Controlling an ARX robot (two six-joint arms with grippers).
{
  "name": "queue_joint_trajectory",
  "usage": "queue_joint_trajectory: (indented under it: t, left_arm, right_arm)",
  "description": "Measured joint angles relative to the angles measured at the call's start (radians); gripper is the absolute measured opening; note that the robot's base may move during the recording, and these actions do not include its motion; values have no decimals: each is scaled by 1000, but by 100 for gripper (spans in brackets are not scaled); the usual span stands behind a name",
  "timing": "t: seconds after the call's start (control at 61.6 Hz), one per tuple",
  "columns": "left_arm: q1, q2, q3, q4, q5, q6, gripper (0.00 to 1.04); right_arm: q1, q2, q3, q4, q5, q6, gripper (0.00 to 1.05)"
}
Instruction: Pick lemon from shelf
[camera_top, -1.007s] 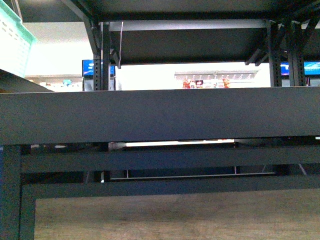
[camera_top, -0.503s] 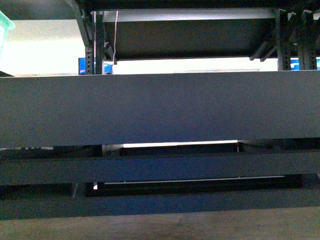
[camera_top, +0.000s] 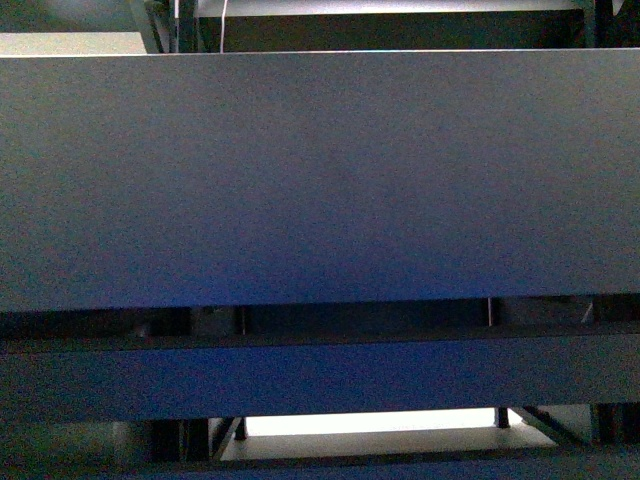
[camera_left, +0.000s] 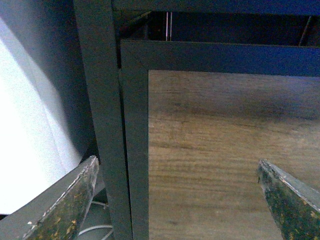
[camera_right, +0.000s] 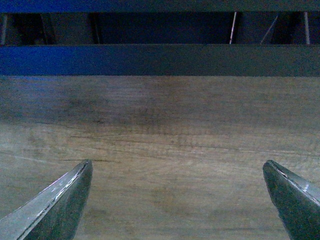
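The lemon is out of view in every frame. The black shelf (camera_top: 320, 180) fills the front view: the flat front lip of one deck spans the whole width, with a lower rail (camera_top: 320, 380) beneath it. My left gripper (camera_left: 177, 175) is open and empty, low beside a dark shelf upright (camera_left: 107, 125), over wood-grain floor. My right gripper (camera_right: 177, 172) is open and empty, facing a dark low shelf rail (camera_right: 160, 60) across the same floor.
Wood-grain floor (camera_right: 160, 140) lies under both grippers. A bright white surface (camera_left: 30, 150) stands beyond the upright in the left wrist view. A bright gap (camera_top: 370, 422) shows under the lower rail in the front view.
The front view has dropped and closed in: the deck's front lip has grown to fill most of the frame, and the bright background and teal basket have left the view.
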Motion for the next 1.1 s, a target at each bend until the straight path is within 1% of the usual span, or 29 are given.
queue_joint_trajectory:
  t: [1.104]
  left_arm:
    - [0,0,0,0,0,0,97]
  right_arm:
    - [0,0,0,0,-2,0,102]
